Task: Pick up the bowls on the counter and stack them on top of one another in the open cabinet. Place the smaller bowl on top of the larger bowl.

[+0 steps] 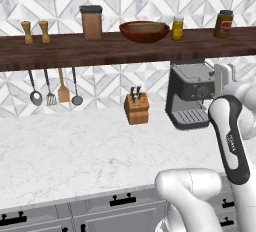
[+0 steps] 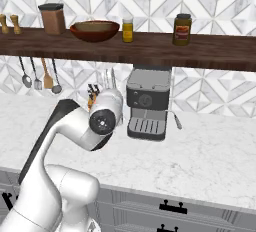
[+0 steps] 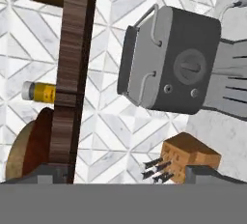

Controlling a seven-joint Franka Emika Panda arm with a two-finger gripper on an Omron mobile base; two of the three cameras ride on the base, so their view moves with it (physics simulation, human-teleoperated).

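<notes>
On the dark wooden shelf [image 1: 125, 48], left to right: two small wooden shakers [image 1: 35, 31], a brown lidded canister [image 1: 91, 22], the light tan smaller bowl [image 1: 146, 26] nested in the dark reddish-brown larger bowl [image 1: 144, 32], a yellow jar [image 1: 177, 28], a dark jar [image 1: 223, 24]. Beneath, hanging utensils [image 1: 55, 88], a knife block [image 1: 136, 107] and a grey espresso machine [image 1: 189, 96] on the white marble counter [image 1: 75, 151]. Near the machine's right edge, the gripper [image 3: 125, 172], with fingers [image 3: 48, 171] well apart and empty.
</notes>
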